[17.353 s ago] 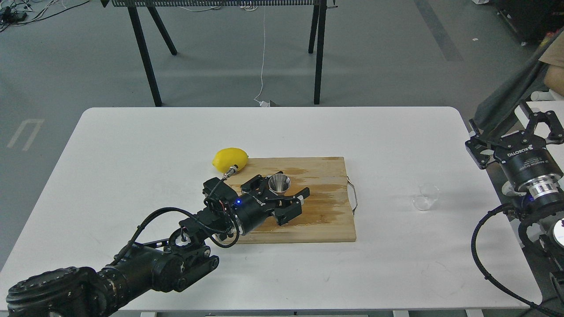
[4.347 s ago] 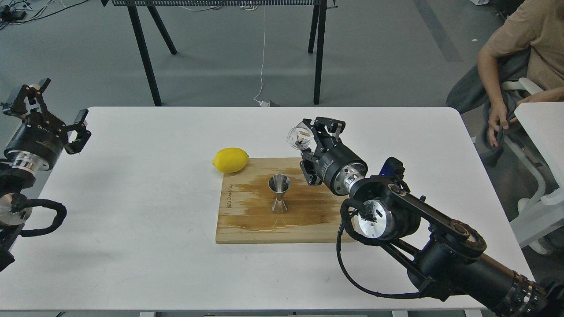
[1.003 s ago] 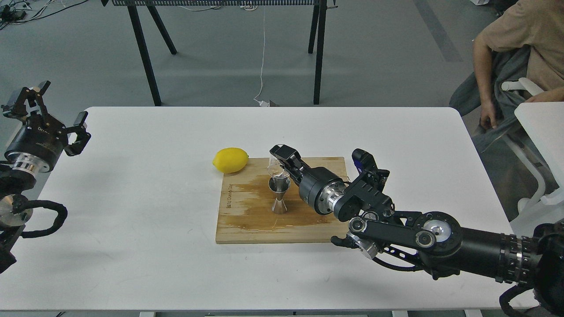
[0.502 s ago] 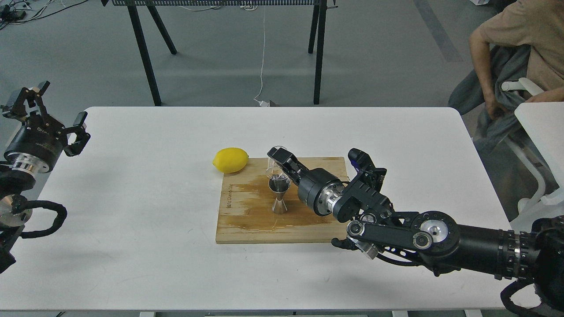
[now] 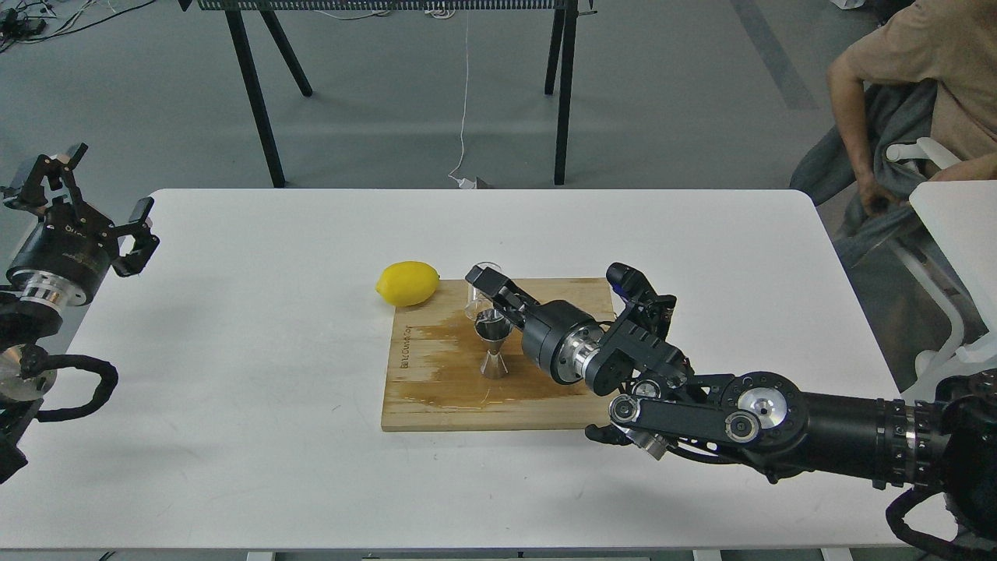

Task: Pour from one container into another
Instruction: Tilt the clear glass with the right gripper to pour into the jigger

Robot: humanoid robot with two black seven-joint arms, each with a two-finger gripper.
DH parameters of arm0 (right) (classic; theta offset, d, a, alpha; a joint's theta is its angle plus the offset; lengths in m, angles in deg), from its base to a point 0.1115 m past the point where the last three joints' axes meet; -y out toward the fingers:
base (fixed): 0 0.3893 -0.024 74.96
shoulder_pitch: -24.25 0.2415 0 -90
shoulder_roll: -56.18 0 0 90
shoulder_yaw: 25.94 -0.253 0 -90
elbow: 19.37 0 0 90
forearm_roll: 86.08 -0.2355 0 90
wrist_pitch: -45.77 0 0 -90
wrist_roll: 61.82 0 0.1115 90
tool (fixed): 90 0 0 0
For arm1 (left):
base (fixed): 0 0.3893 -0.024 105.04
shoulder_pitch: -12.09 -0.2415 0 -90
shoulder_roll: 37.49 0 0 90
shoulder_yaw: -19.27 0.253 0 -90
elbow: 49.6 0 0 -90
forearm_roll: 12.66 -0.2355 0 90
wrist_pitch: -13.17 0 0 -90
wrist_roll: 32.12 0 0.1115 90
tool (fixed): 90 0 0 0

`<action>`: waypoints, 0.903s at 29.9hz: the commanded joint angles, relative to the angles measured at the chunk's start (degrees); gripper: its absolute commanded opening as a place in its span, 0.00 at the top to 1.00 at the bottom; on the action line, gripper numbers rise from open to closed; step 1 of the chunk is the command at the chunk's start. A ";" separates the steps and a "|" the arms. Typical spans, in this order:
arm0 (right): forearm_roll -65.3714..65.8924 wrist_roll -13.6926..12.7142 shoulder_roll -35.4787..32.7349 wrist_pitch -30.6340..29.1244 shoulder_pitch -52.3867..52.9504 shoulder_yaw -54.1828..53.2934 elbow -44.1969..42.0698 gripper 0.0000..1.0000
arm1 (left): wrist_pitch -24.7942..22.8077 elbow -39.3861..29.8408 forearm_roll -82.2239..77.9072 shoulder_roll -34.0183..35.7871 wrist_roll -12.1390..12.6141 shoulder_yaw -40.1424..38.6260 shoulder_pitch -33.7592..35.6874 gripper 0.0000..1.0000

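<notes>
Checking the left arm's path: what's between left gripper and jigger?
Head view: bare white table from left gripper, then the wet cutting board under the jigger.

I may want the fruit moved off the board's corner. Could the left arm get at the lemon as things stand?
Probably yes. The left gripper is open and empty at the table's left edge, and only bare tabletop lies between it and the lemon. The right gripper, holding the glass cup, works on the lemon's other side.
</notes>
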 commanded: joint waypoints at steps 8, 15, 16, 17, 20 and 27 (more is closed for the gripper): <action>1.58 0.04 -0.09 0.00 1.14 1.36 -0.16 0.57 | 0.00 -0.06 0.00 -0.01 0.00 0.00 0.00 0.02; 1.76 0.04 -0.09 0.00 1.75 3.03 -0.52 0.56 | 0.00 0.02 0.00 -0.01 0.00 0.00 0.00 0.02; 1.76 0.04 -0.09 0.00 1.75 3.21 -0.52 0.56 | 0.00 -0.06 0.00 -0.01 0.00 0.00 0.00 0.02; 1.76 0.04 0.00 0.00 1.75 3.21 -0.52 0.56 | 0.00 -0.06 0.00 -0.01 0.00 0.00 0.00 0.02; 1.76 0.04 0.00 0.00 1.84 3.21 -0.60 0.56 | 0.00 -0.06 0.00 -0.01 0.00 0.00 0.00 0.02; 1.41 0.04 0.00 0.00 2.19 3.12 -0.69 0.56 | 0.00 0.02 -0.09 -0.01 0.00 0.00 0.00 0.02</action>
